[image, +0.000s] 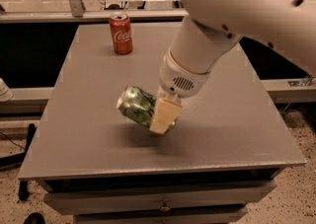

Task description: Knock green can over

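Note:
The green can (138,106) has a mottled green label and a silver top. It is tilted far over, top pointing left, held just above the grey table (98,70) near its front middle. My gripper (159,114) is shut on the green can, with a cream finger (163,114) across the can's near side. The white arm reaches down from the upper right.
A red Coca-Cola can (121,32) stands upright at the back left of the table. The table's front edge with a drawer lies just below the gripper. A metal rail and frame run behind the table.

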Tool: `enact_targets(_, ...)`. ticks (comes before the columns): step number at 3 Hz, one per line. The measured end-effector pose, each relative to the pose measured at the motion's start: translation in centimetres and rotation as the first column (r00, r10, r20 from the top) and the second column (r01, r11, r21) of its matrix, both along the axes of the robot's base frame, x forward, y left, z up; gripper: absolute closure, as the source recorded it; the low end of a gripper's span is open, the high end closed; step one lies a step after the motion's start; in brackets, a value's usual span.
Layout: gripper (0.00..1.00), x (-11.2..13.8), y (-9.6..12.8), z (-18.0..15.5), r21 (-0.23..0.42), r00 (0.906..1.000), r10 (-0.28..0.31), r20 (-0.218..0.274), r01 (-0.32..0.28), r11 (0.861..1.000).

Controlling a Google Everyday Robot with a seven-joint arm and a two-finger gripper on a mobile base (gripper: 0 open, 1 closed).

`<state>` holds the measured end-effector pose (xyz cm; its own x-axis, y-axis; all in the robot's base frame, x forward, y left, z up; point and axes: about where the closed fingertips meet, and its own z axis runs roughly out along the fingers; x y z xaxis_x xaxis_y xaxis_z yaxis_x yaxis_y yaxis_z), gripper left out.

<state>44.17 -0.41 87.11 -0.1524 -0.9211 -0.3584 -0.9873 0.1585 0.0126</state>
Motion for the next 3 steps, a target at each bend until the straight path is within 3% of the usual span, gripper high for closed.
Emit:
enact_targets(1,1.0,-0.7,-5.3,-3.1,-0.251,0.9968,-0.051,-0.061,0.034,0.967)
enact_targets(2,0.83,-0.5,-6.6,-3.3,-0.305,0.9962,-0.069,-0.052,0.05,0.951)
enact_targets(3,0.59,0.4,-8.6,-3.2,-0.383,0.9954,-0.095,-0.004,0.087,0.92)
